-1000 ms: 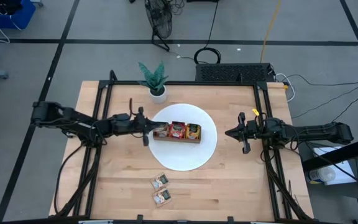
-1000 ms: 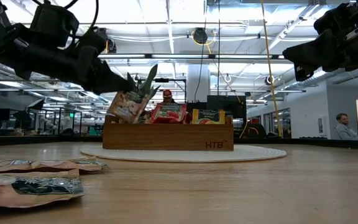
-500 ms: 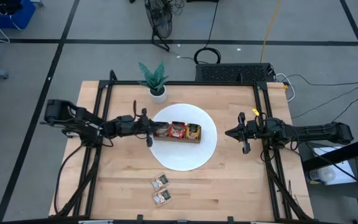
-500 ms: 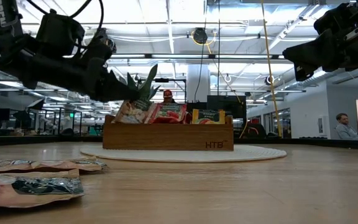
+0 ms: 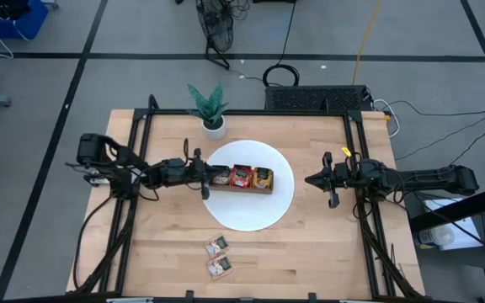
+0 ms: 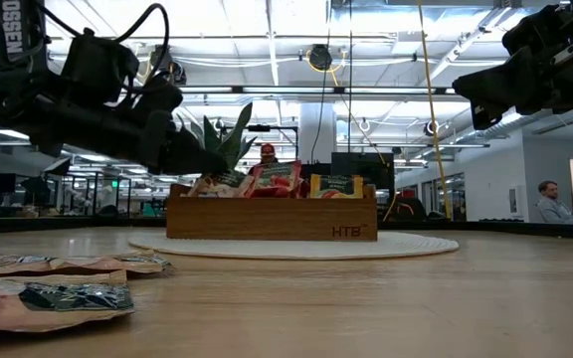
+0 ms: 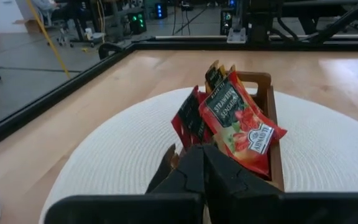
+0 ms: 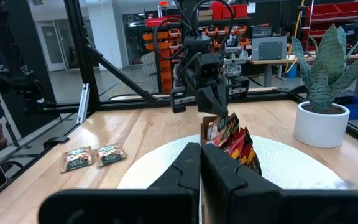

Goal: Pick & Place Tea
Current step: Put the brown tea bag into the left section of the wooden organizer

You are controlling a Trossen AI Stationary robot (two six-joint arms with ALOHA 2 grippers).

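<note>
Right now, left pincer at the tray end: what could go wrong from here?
1. The left pincer is shut at the wooden tray's end compartment; pulling away could drag a sachet out or nudge the tray across the white mat.
2. The red sachet stands tilted above the tray rim and might tip out.
3. Two beige sachets lie close together on the table; a grab might catch both.

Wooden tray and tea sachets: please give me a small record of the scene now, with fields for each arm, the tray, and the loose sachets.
left gripper: shut, at the tray's left end, at a pale sachet there
right gripper: shut, waiting off the mat's right side
wooden tray: on the round white mat, holding upright sachets
red sachet: leaning in the tray
loose sachets: two, flat on the table, front of the mat
</note>
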